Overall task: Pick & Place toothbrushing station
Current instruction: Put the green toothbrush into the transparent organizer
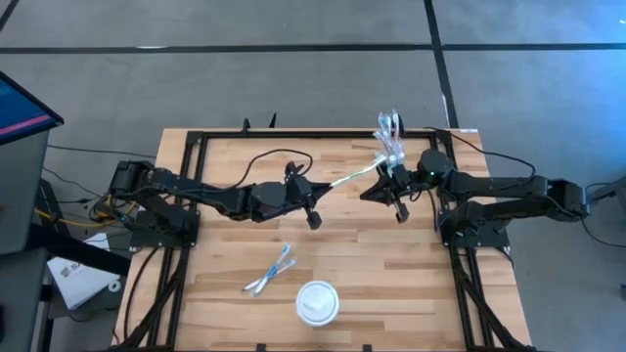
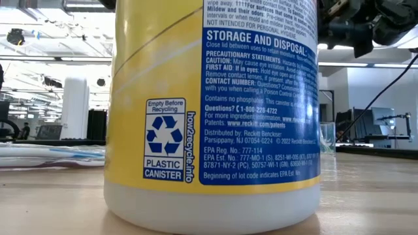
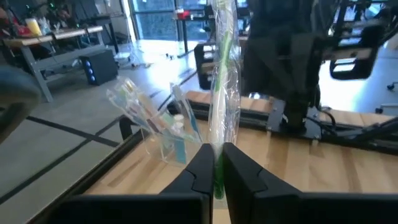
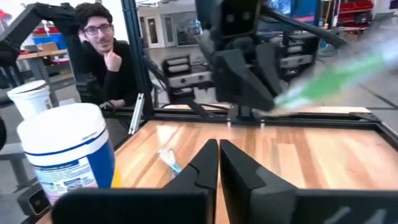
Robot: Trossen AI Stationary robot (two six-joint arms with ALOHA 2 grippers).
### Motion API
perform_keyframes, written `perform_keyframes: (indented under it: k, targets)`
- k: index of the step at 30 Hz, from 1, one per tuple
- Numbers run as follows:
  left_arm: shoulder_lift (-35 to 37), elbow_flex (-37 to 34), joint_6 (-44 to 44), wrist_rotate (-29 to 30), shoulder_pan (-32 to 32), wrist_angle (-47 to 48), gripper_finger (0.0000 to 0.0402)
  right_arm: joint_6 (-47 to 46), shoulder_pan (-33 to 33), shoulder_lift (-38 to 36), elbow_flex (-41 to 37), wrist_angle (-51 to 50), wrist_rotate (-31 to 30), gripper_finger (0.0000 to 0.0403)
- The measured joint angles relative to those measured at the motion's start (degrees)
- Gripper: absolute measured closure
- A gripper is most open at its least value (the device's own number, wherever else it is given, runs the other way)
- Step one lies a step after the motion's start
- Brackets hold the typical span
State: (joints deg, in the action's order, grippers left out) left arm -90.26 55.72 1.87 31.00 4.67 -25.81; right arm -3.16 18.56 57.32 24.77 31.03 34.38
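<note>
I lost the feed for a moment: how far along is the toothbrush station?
Done: the clear tumbler at the far edge already holds a few wrapped brushes. In hand: the left hand is shut on a wrapped green toothbrush, aimed toward it. Left: two brushes lie mid-table. The right hand is shut, empty.

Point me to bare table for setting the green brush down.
Free: the left front, between the toothbrushes lying flat and the table's left edge; also the right front, beyond the white-lidded canister. Crowded: mid-table, where both grippers meet by the clear tumbler.
</note>
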Motion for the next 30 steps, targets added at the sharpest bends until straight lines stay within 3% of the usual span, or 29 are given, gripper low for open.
perform_keyframes:
  k: [17,24,30]
  targets:
    - [0.0,0.0,-1.6,0.2,2.1,-2.3,0.0396,-2.3,4.2,0.0,0.0,7.2,-0.3,0.0223]
    - [0.0,0.0,-1.6,-1.0,2.1,-2.7,0.0396,-2.4,4.4,0.0,0.0,10.4,-1.6,0.0208]
    - [0.0,0.0,-1.6,-1.0,2.0,-3.0,0.0396,-2.5,4.4,0.0,0.0,13.8,-2.9,0.0237]
